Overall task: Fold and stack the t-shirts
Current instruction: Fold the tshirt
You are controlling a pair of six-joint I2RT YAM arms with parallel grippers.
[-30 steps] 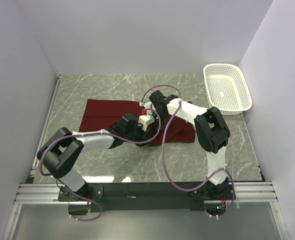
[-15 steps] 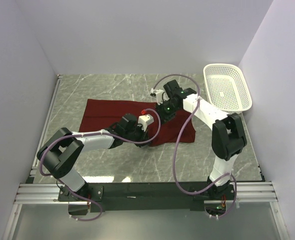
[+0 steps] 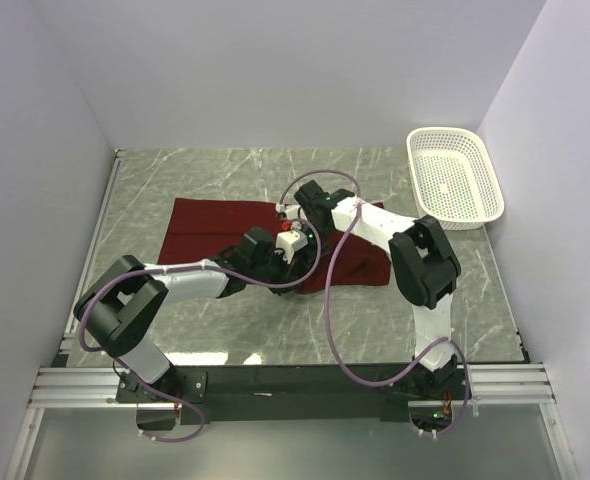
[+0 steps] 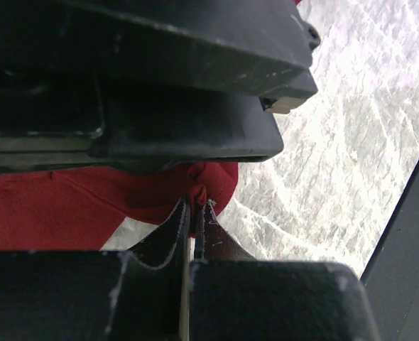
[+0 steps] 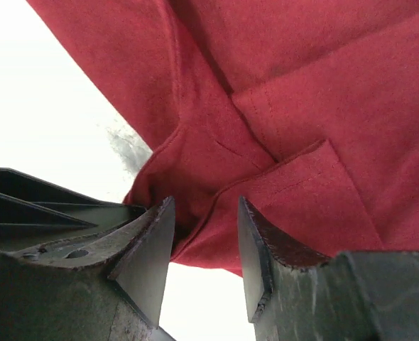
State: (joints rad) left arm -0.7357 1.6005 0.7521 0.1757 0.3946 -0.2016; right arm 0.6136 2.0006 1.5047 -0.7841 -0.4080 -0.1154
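Back swings the right gripper [image 5: 204,217] onto the t-shirt [image 3: 203,228], jaws parted, hem fold dead ahead between them; left gripper [image 4: 195,207] pinches cloth shut just beside.

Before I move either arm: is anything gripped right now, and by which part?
The left gripper pinches a small fold at the edge of the t-shirt. The right gripper is open, a hem in its gap, unclamped.

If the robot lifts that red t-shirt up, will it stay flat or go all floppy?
Probably floppy: the t-shirt already lies creased and folded over itself. Likely light too, since the left end effector pinches just a small tuck.
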